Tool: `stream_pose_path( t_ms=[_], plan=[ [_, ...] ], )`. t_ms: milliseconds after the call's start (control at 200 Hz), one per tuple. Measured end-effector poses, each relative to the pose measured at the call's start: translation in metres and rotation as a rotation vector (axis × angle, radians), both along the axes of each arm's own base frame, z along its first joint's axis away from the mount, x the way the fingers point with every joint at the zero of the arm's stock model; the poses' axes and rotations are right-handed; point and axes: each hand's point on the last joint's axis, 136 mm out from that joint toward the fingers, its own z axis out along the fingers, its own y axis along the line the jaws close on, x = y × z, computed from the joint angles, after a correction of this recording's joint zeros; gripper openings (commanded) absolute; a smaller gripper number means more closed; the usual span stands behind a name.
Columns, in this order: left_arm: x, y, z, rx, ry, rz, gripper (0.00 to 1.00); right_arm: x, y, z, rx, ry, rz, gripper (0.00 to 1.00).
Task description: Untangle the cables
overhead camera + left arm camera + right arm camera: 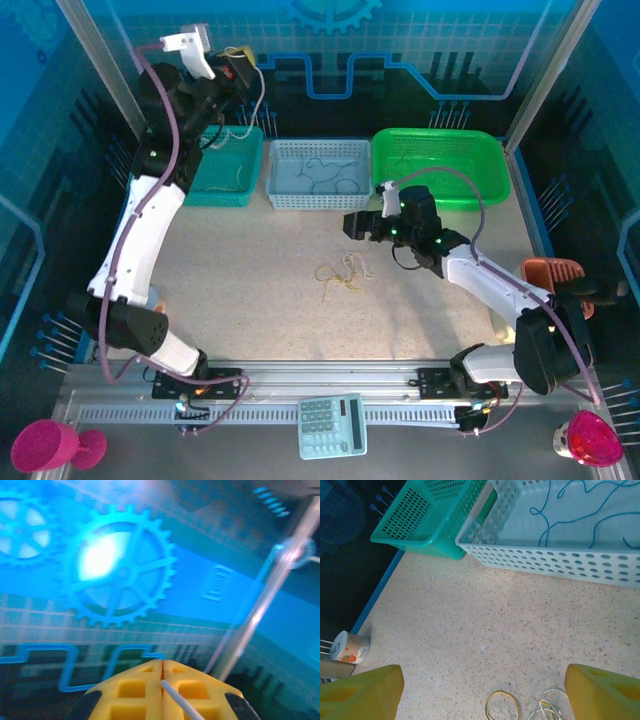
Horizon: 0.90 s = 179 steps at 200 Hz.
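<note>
cables, curly, on speckled tabletop; left end effector tight on wire; right end effector apart

Blue-tinted, fairly bright; left wrist view blurred w/ glare on gear print; right wrist view sharp.

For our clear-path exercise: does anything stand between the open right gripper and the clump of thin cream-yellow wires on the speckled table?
Nothing visible does. Only bare speckled beige tabletop separates the right gripper from the clump of thin cream-yellow wires.
</note>
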Motion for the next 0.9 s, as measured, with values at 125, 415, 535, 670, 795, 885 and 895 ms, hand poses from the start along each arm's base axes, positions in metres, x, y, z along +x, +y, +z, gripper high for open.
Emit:
stream_pose_path(
  t_ms=[125,415,535,670,795,885,895],
  plan=[
    [0.051,0.044,-0.045,0.005,0.081,0.105,0.0,0.0,-0.006,0.006,-0.015,-0.009,-0.005,0.85],
    [0.144,0.131,-0.172,-0.001,0.309,0.305,0.0,0.001,-0.028,-0.004,-0.057,0.031,-0.03,0.85],
    [0.159,0.143,-0.218,0.003,0.395,0.339,0.0,0.003,-0.037,-0.008,-0.066,0.046,-0.041,0.85],
    [0.166,0.144,-0.253,-0.005,0.473,0.349,0.0,0.005,-0.042,-0.008,-0.064,0.048,-0.05,0.85],
    [0.164,0.148,-0.274,-0.008,0.527,0.374,0.07,0.004,-0.041,-0.008,-0.058,0.051,-0.041,0.85],
    [0.16,0.154,-0.288,0.003,0.574,0.412,0.32,0.003,-0.041,-0.008,-0.057,0.053,-0.038,0.85],
    [0.159,0.155,-0.29,0.001,0.581,0.416,0.34,0.003,-0.041,-0.008,-0.057,0.055,-0.038,0.85]
  ],
)
